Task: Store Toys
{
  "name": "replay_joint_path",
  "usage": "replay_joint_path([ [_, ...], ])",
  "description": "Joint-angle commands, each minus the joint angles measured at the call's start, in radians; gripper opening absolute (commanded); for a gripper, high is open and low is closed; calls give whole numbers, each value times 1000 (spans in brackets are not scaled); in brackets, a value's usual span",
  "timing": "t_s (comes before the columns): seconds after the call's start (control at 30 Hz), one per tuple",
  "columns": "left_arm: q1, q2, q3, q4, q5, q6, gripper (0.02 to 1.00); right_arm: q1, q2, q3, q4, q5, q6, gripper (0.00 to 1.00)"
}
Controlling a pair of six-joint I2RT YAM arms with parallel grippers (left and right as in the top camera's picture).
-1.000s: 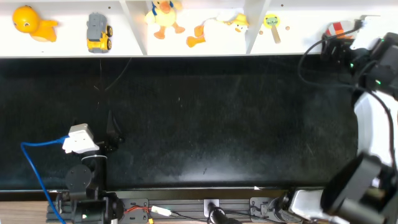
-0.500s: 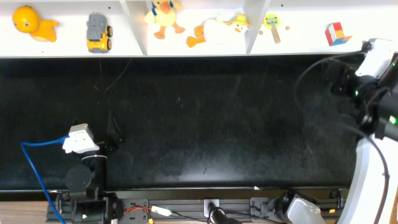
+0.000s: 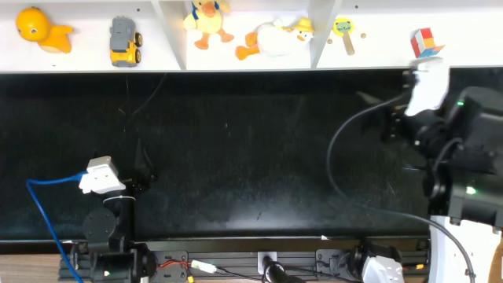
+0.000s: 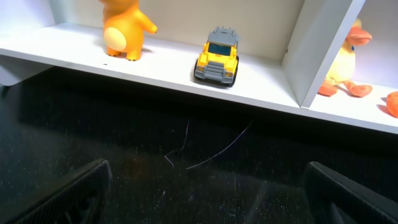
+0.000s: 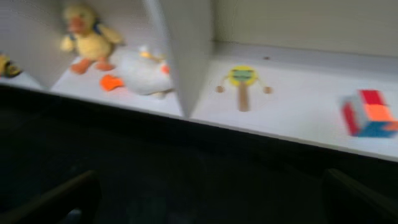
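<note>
Where the toys were concerned, all six sat on the white shelf (image 3: 78,63) along the far edge of the black bench (image 3: 251,157), none of them on the bench itself.

- Left compartment: orange duck (image 3: 41,30) upright at the far left. Yellow truck (image 3: 124,41) beside it but apart, on its wheels.
- Middle compartment: yellow plush duck (image 3: 207,20) seated toward the back. White plush duck (image 3: 271,39) lay on its side just beside it; whether the two touched could not be told.
- Right compartment: rattle (image 3: 344,31) lay flat with its handle toward the bench. Coloured cube (image 3: 424,42) stood well apart from it, toward the right end.
- Two white dividers (image 3: 169,31) separated the compartments.

Right tool (image 5: 205,193): fingers spread wide, nothing between them. It hung over the far right part of the bench and faced the right compartment, apart from the rattle and cube. The right arm (image 3: 456,157) rose from the bench's right side.

Left tool (image 4: 208,193): fingers likewise wide apart and holding nothing. It sat low over the bench and faced the left compartment, with the truck ahead. The left arm (image 3: 102,177) was folded close to its base at the near left, and a blue cable (image 3: 47,212) looped from its wrist.
</note>
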Motion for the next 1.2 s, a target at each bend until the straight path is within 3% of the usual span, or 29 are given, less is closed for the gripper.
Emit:
replay_joint_path([
  [0.03,-7,-12,-5,2,10,-4,998,102,-8,2,0,-22,84,998],
  [0.2,-7,-12,-5,2,10,-4,998,183,-7,2,-2,-37,209,996],
  [0.5,-7,-12,-5,2,10,-4,998,190,-7,2,16,30,144,996],
  [0.6,-7,-12,-5,2,10,-4,998,198,-7,2,21,97,142,996],
  [0.73,-7,-12,-5,2,10,-4,998,254,-48,-32,60,262,140,996],
  [1.2,-7,-12,-5,2,10,-4,996,256,-547,-651,563,275,217,996],
])
